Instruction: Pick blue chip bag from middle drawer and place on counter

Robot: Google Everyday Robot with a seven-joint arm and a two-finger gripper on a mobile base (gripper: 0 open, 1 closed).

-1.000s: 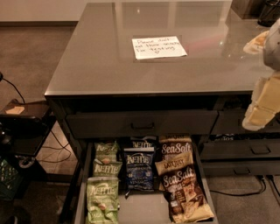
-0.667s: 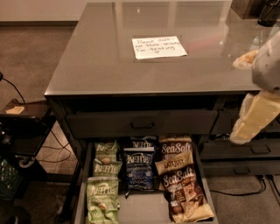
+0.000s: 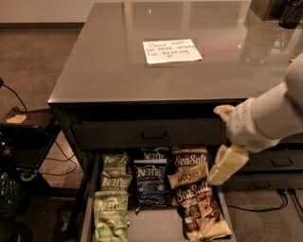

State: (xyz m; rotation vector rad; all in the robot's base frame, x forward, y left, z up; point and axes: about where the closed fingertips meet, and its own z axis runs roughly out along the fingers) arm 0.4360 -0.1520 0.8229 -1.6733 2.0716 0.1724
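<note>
The blue chip bag (image 3: 150, 182) lies flat in the open middle drawer (image 3: 152, 228), between green Kettle bags (image 3: 111, 211) on its left and tan Sea Salt bags (image 3: 195, 202) on its right. A second dark Kettle bag (image 3: 154, 154) shows partly behind it. My gripper (image 3: 223, 138) hangs on the white arm that comes in from the right. It is above the drawer's right side, over the Sea Salt bags and to the right of the blue bag. Its cream fingers (image 3: 227, 163) stand apart and hold nothing. The counter (image 3: 104, 61) bears the white note (image 3: 172, 50).
A shut drawer with a bar handle (image 3: 154, 135) sits just above the open one. Narrower drawers (image 3: 279, 163) are at the right. A low dark stand (image 3: 23, 127) and cables (image 3: 21, 101) are on the floor at the left. Dark objects (image 3: 289, 13) stand at the counter's far right corner.
My arm has swung left and down from the counter's right edge. The gripper now hangs over the right side of the open drawer. The bags have not moved.
</note>
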